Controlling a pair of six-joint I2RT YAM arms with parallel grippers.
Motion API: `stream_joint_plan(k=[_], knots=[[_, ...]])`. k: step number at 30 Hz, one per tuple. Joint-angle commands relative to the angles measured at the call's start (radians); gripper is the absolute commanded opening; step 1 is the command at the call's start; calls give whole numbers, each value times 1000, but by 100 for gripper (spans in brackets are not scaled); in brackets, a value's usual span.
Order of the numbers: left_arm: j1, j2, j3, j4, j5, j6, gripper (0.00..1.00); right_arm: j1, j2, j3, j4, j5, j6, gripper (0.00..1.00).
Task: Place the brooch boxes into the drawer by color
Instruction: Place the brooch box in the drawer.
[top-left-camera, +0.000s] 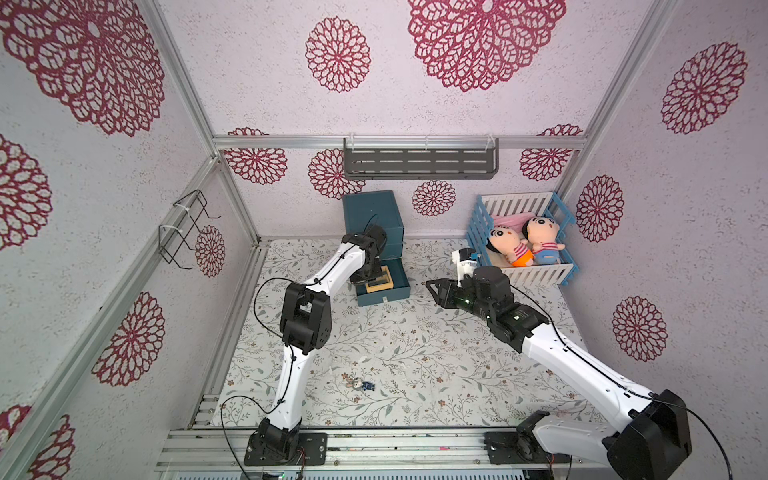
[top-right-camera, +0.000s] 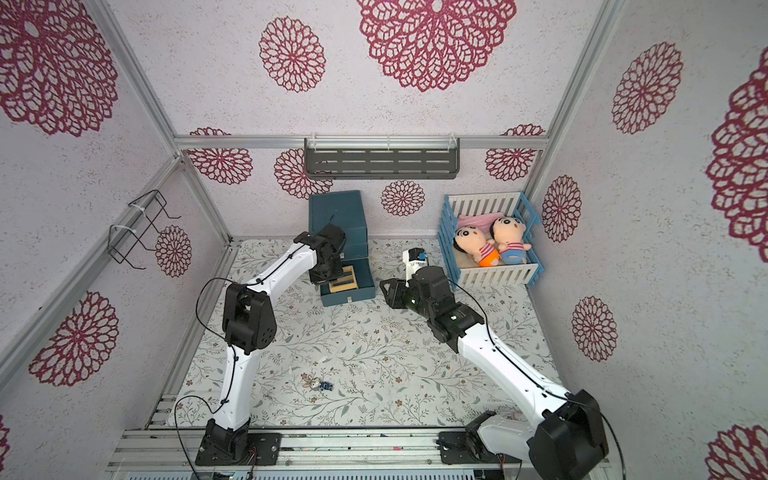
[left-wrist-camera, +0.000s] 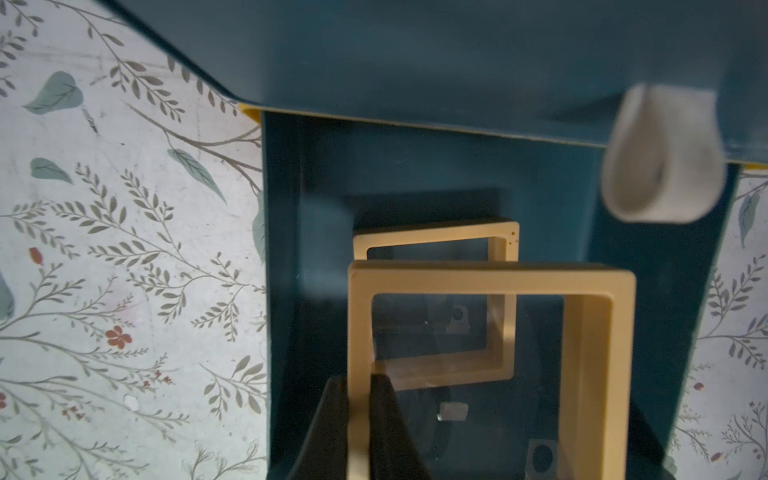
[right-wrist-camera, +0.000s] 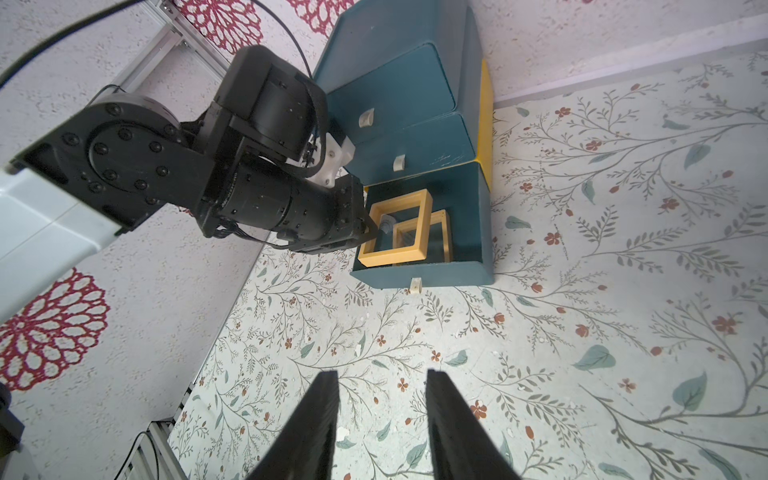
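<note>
Item: yellow-tan brooch box (left-wrist-camera: 490, 277), held over the open bottom drawer (left-wrist-camera: 286, 249), one frame edge clamped in our left gripper (left-wrist-camera: 359, 386), we judge to spare its clear centre. Inside already lies a second yellow box (left-wrist-camera: 436, 232): colours kept together. Our right gripper (right-wrist-camera: 382, 395): jaws apart, empty, near the drawer.

White-shelled left arm (top-left-camera: 291, 374) and right arm (top-left-camera: 582, 370), boxy black joint housings (top-left-camera: 307, 320), black cables (right-wrist-camera: 62, 35) along the links, round black joint cap (right-wrist-camera: 120, 153) ringed with screws, small green wrist light (top-left-camera: 464, 300), black base plates (top-left-camera: 316, 449), right gripper (right-wrist-camera: 380, 371) with wedge-shaped black fingers (right-wrist-camera: 316, 424)
</note>
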Motion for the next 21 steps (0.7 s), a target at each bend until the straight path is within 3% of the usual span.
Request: stream_joint_plan(k=[1, 21], knots=[[12, 29, 25, 7, -22, -30, 0, -6, 2, 30, 47, -19, -21, 41], [-17, 52, 30, 4, -159, -146, 0, -9, -1, 14, 43, -34, -13, 41]])
